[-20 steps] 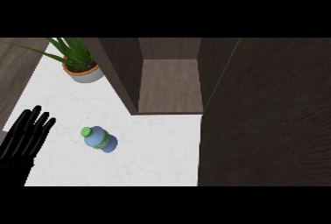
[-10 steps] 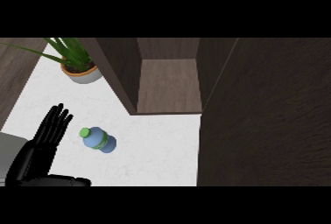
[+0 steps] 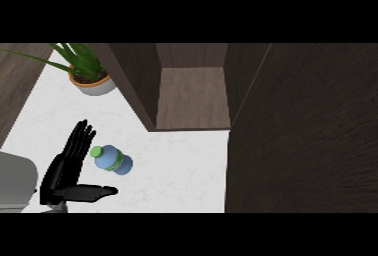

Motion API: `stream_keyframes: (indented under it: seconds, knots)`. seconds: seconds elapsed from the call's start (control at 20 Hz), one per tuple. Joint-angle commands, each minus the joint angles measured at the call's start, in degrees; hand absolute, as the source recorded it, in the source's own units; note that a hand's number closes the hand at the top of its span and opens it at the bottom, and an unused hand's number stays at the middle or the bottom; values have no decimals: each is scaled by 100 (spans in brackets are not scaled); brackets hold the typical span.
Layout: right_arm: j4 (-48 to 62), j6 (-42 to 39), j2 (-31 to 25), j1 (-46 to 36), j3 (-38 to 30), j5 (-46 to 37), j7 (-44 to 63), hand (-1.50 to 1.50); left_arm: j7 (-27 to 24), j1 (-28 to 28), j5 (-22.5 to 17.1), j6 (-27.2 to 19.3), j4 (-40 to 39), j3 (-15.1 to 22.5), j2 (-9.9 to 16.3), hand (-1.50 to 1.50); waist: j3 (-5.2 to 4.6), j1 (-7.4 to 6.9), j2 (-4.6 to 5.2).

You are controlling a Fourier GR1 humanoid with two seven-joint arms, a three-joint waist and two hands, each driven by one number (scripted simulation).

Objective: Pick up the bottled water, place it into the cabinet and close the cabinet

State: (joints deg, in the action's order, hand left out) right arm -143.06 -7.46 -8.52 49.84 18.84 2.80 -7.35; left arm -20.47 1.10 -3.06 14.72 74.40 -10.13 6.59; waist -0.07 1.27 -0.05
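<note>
- One white, faintly marbled tabletop [image 3: 170, 170] carries everything here, seen from steeply above.
- A strip of dark wood grain runs along the upper left corner beside the white surface.
- A potted plant [image 3: 87, 70] stands at the back left of the tabletop, long green leaves fanning out of a pale pot with an orange rim.
- The cabinet [image 3: 190, 90] of dark brown wood stands open at the back centre, its bare inner shelf showing between two side walls.
- The cabinet door [image 3: 303, 130] (a wide dark panel) fills the right side of the view from top to bottom.
- The bottled water [image 3: 112, 159] is on the tabletop in front of the cabinet and to its left, a small pale blue bottle with a green cap, the cap pointing toward the upper left.
- The left robot hand [image 3: 68, 167] is just beside the bottle on its left, fingers straight and pointing away from the robot, thumb stretched out to the right below the bottle; it holds nothing.
- Whether the fingers touch the cap cannot be told from this angle.
- The grey forearm behind the hand is cut off at the lower left edge.
- The right robot hand does not show anywhere.
</note>
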Motion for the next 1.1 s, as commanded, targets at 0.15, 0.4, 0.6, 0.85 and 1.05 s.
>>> stream_keyframes:
  seconds: [0.15,0.4,0.6,0.85,1.05]
  knots:
    - [-639,-56,-162,522,110,-50,-124,-150,-1037,-280,262,-172,-1402,-188,10,-150,2,-27,-6]
    - [-471,-58,-126,671,462,-237,-378,-150,-1777,-895,207,416,-2954,-274,176,-150,-9,48,11]
    - [-672,-78,-290,840,363,-121,-386,-150,-2227,-1197,350,668,-3775,-160,90,-150,-14,105,19]
    - [-322,8,-281,724,285,-126,-529,-150,-2667,-1698,352,629,-4507,-253,-36,-150,-7,38,18]
    - [-565,70,-309,739,346,-109,-390,-150,-2924,-1909,235,608,-4970,-424,-34,150,-9,15,29]
